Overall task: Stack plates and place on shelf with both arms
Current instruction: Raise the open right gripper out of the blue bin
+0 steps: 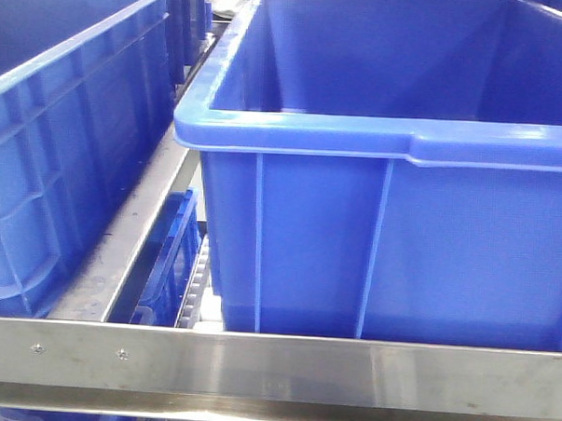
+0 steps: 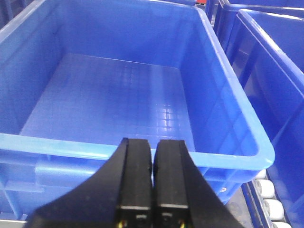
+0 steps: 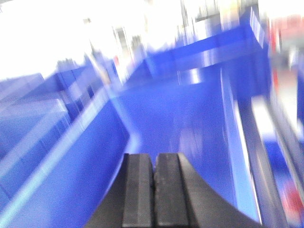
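No plate shows in any view. My left gripper (image 2: 153, 142) is shut and empty, its black fingers pressed together, held just outside the near rim of an empty blue plastic crate (image 2: 118, 90). My right gripper (image 3: 154, 156) is also shut and empty, above the inside of another blue crate (image 3: 190, 123); that view is blurred by motion. Neither gripper shows in the front view.
The front view shows a large blue crate (image 1: 393, 215) close ahead on a roller rack, a second blue crate (image 1: 69, 145) at the left, and a steel rail (image 1: 274, 369) across the bottom. White rollers (image 2: 266, 199) show beside the left crate. More blue crates (image 2: 275, 61) stand at the right.
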Robot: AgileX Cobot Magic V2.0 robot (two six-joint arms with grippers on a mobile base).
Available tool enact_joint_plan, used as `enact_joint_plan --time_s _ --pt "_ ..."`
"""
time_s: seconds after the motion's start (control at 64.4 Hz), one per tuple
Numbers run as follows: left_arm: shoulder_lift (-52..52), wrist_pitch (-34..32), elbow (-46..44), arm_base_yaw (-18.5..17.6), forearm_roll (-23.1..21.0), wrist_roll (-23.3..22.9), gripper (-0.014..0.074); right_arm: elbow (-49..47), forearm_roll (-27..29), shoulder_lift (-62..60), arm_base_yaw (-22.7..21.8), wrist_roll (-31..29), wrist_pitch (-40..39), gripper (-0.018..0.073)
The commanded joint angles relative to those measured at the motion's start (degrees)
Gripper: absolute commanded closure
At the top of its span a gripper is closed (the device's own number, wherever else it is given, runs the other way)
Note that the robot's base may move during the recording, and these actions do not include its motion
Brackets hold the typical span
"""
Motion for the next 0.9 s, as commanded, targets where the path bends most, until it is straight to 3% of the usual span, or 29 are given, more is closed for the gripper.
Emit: enact_joint_plan --time_s 0.0,0.637,0.885 --pt "0.7 -5.0 -1.5 -0.1 0.0 -0.6 0.051 -0.5 -0.3 -1.5 -0.3 -0.3 -4.2 0.0537" --pt "0.7 -5.0 -1.5 -0.1 0.0 -0.6 0.051 0.9 -0.4 -1.8 -0.3 -0.3 0.8 0.0537" --pt "0.7 -5.0 -1.5 -0.1 0.0 -0.6 0.051 14.0 -0.8 -2.5 -0.8 -0.3 -4.4 0.0537"
